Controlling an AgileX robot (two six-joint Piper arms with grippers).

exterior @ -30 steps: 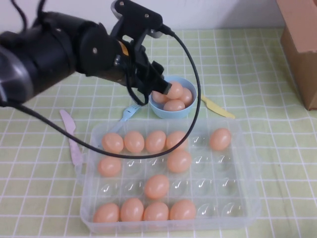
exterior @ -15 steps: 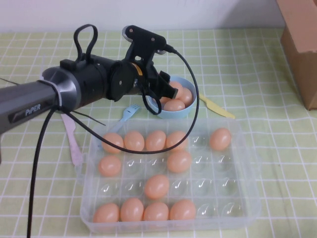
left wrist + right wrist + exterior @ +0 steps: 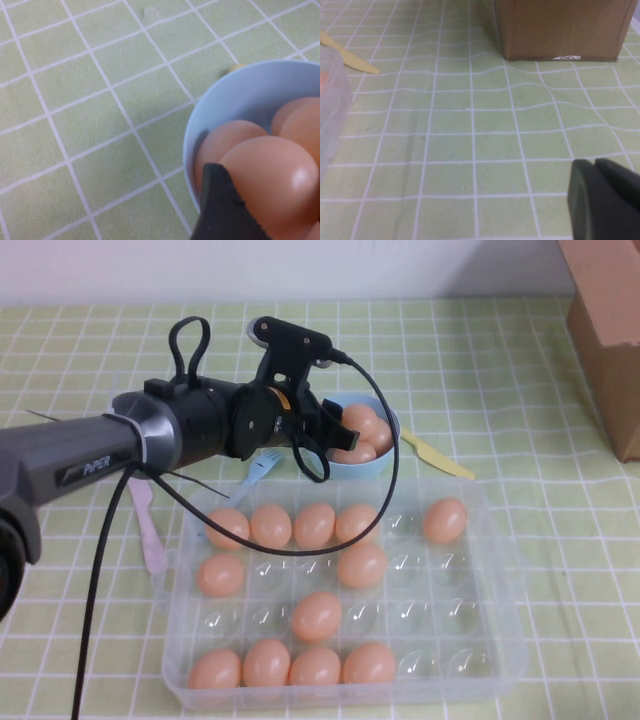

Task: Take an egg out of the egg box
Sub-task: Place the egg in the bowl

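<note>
High view: left end effector (image 3: pixel 335 430) over bowl (image 3: pixel 385 462) gripping the egg (image 3: pixel 358 418), I'd lower gently before letting go; right end effector (image 3: pixel 605 200) parked by tabletop (image 3: pixel 470 125), closed and empty.

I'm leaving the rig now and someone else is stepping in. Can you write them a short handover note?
Left gripper: at the near-left rim of the light-blue bowl, against the eggs in it; whether it grips one cannot be told.
Right gripper: low over bare tablecloth near the cardboard box, carrying nothing.
Egg box: near centre of the table, twelve eggs in its cells, many cells vacant.
Done: eggs already lie in the bowl.
Left: confirm the topmost egg is set down, then pull the left arm clear.
</note>
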